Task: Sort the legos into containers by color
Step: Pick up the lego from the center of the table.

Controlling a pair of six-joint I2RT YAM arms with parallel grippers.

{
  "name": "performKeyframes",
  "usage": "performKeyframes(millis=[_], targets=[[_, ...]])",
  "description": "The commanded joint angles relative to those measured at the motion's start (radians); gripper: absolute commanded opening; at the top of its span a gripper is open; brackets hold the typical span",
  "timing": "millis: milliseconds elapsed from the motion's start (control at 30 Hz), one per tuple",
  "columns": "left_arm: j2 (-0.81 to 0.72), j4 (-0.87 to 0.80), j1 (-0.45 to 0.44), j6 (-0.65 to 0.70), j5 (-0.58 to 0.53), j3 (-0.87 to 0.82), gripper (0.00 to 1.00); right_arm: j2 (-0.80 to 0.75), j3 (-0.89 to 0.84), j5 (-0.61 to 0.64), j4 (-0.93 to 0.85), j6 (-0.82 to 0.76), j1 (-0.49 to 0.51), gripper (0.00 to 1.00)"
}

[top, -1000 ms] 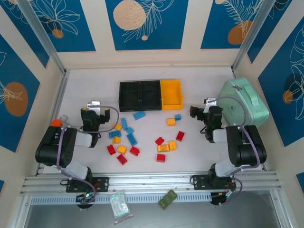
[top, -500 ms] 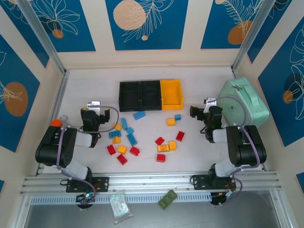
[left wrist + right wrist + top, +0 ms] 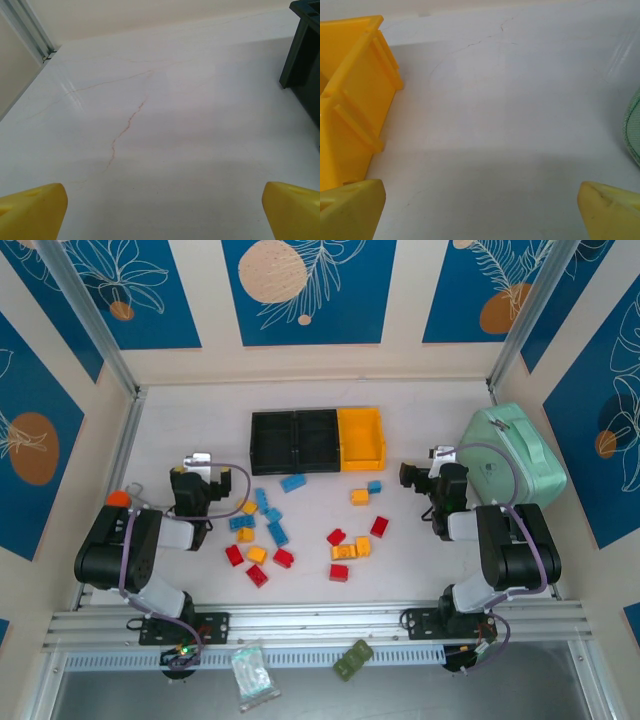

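Red, blue and yellow-orange legos lie scattered mid-table, among them a blue one (image 3: 292,482), a red one (image 3: 283,558) and a yellow-orange one (image 3: 360,496). Behind them stand the containers in a row: two black bins (image 3: 293,441) and a yellow-orange bin (image 3: 360,437). My left gripper (image 3: 200,478) rests left of the bricks, open over bare table (image 3: 162,210), with a black bin's corner (image 3: 305,55) at its right. On the other side of the bricks my right gripper (image 3: 437,474) is open too (image 3: 480,210), nothing between its yellow fingertips (image 3: 352,207); the yellow-orange bin (image 3: 350,100) is at its left.
A large mint-green case (image 3: 512,455) stands close by the right arm, its edge (image 3: 632,125) showing in the right wrist view. In front of the rail lie a dark green flat piece (image 3: 353,658) and a small plastic bag (image 3: 252,675). Walls enclose the table on three sides.
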Motion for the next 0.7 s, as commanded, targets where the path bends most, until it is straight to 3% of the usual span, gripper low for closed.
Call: performKeyframes(millis=[0,167,267,367,433,500,567,633,667], targets=[[-0.001,0.031,0.013,-0.018,0.015,0.004,0.99,-0.024,0.021,-0.013,0.009,0.008,-0.001,0.99],[-0.113,-0.202,0.01,-0.003,0.038,0.077,0.99,-0.173,0.13,0.0,-0.309,0.014,0.002,0.99],[-0.179,-0.341,0.005,-0.01,0.006,0.127,0.99,-0.253,0.135,0.015,-0.348,-0.005,0.036,0.99],[-0.265,-0.48,0.005,-0.076,-0.014,0.177,0.99,-0.33,0.175,0.005,-0.46,0.012,0.067,0.99],[-0.322,-0.609,0.006,-0.188,-0.017,0.223,0.99,-0.384,0.202,-0.034,-0.536,0.026,0.089,0.99],[-0.372,-0.761,0.009,-0.383,-0.001,0.274,0.99,-0.449,0.226,-0.038,-0.63,0.163,0.099,0.99],[-0.406,-0.883,0.011,-0.563,0.027,0.302,0.99,-0.502,0.276,-0.013,-0.865,0.505,0.073,0.99],[-0.433,-0.923,0.012,-0.617,0.116,0.311,1.0,-0.52,0.269,-0.253,-0.885,0.559,0.002,0.99],[-0.45,-0.94,0.011,-0.624,0.18,0.309,0.99,-0.518,0.278,-0.321,-0.911,0.553,-0.005,0.94]])
